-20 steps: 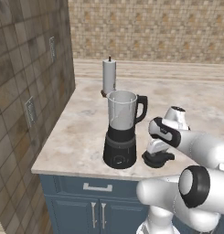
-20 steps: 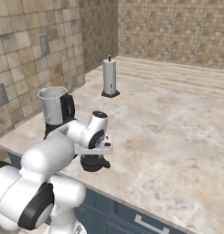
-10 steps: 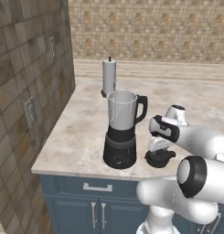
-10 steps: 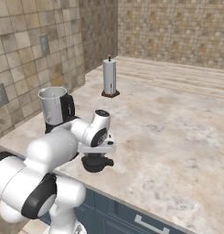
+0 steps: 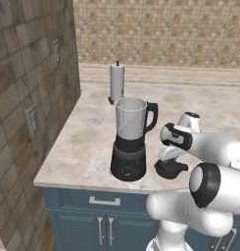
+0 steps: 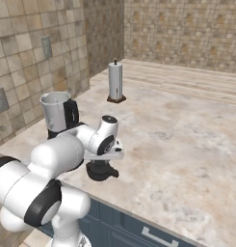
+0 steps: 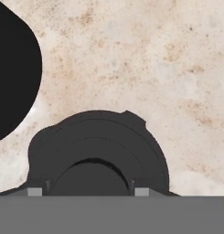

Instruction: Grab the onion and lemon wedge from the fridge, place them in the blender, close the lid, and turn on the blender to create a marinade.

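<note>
Speckled beige stone counter [image 5: 87,142] on blue cabinets [image 5: 82,220], brown tile walls around it. Lid [image 7: 97,151] is tilted in the gripper's fingers, at the front edge. Gripper is pointing straight down over the lid's knob; fingertips [image 7: 34,191] are showing either side of the knob in the hand view, pinching it. Base views show the hand sitting right on top of the lid [image 6: 101,171], [image 5: 170,169]. Blender [image 5: 131,139] is standing just to the gripper's left, jar upright and open-topped, black handle facing the arm, dial on the base facing the counter edge. Its black base is showing as a dark curve at the left edge of the hand view. Paper roll [image 5: 117,82] is standing upright on its holder behind the blender, well beyond the gripper [image 6: 106,159], toward the back wall.
</note>
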Controlling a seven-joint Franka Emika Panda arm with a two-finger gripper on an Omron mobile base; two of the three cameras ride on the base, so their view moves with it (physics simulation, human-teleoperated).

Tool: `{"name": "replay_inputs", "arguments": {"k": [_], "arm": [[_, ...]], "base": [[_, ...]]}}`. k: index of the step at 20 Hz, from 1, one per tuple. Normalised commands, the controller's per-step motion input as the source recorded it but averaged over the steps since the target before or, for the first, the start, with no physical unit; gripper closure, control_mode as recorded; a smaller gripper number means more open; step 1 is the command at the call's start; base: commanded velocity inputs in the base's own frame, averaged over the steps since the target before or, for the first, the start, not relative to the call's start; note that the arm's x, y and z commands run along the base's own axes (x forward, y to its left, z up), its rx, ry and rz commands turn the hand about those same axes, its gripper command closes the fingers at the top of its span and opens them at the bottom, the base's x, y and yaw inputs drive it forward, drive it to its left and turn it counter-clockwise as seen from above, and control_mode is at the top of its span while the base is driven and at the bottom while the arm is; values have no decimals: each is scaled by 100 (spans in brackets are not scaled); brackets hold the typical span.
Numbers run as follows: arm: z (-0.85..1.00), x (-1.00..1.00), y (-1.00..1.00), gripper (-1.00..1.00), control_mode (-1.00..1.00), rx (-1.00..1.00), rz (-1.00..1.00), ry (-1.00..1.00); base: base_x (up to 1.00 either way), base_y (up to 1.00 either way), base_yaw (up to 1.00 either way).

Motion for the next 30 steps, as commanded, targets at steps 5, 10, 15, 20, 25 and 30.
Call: {"name": "replay_inputs", "arguments": {"k": [5, 10, 15, 20, 25, 30], "arm": [[-4, 0, 0, 100, -100, 0, -5, -10], [9, -12, 0, 100, -100, 0, -6, 0], [61, -16, 0, 100, -100, 0, -12, 8], [78, -9, 0, 100, -100, 0, -9, 11], [79, -7, 0, 100, -100, 0, -7, 10], [85, -13, 0, 100, -100, 0, -8, 7]], "base": [[0, 0, 0], [0, 0, 0], [0, 0, 0], [0, 0, 0], [0, 0, 0], [0, 0, 0]]}}
